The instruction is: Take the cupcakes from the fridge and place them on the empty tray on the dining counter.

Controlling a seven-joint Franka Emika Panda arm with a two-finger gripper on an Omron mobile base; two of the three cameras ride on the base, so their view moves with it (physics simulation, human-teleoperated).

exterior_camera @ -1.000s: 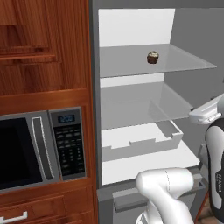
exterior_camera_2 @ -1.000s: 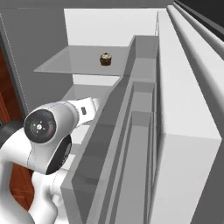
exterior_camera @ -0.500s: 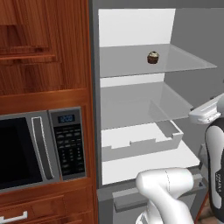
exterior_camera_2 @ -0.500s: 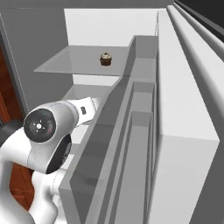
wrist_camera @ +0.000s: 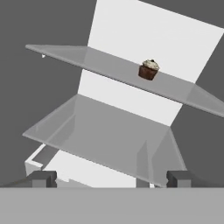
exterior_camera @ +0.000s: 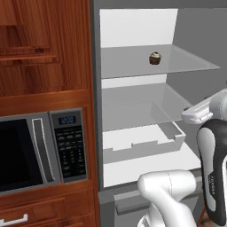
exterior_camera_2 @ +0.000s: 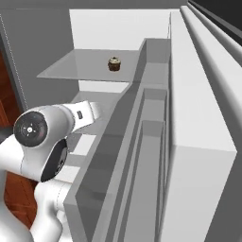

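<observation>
Fridge (exterior_camera: 133, 26) standing open, white inside, glass shelves bare but for one cupcake (exterior_camera: 154, 58) on the upper shelf (exterior_camera: 128, 62); seen again from the right base view as a small dark-brown cup with a tan top (exterior_camera_2: 114, 64) near the middle of that shelf (exterior_camera_2: 71, 66), and from the hand view (wrist_camera: 148, 69) resting upright on the shelf's glass (wrist_camera: 87, 57), toward the back wall.

Gripper (wrist_camera: 110, 178) spread wide, fingertips (wrist_camera: 43, 178) far apart at the bottom of the hand view, nothing between them, nothing touched; cupcake well apart from it.

Deciding relation: cupcake lying above and ahead of the claw, and a little to the right of its midline in the hand view; middle shelf (wrist_camera: 100, 131) and the white drawer bin (exterior_camera: 146, 142) sitting below the target shelf; judged therefore a lift first, then a push inward over the upper shelf, rather than a straight reach.

No long axis to speak of on a round cupcake; any finger orientation likely to serve, sides preferable to the soft-looking top.

Only one arm here, so no choice of hand.

Microwave (exterior_camera: 40, 150) and wooden cabinetry (exterior_camera: 44, 48) to the left of the fridge, out of the path.
</observation>
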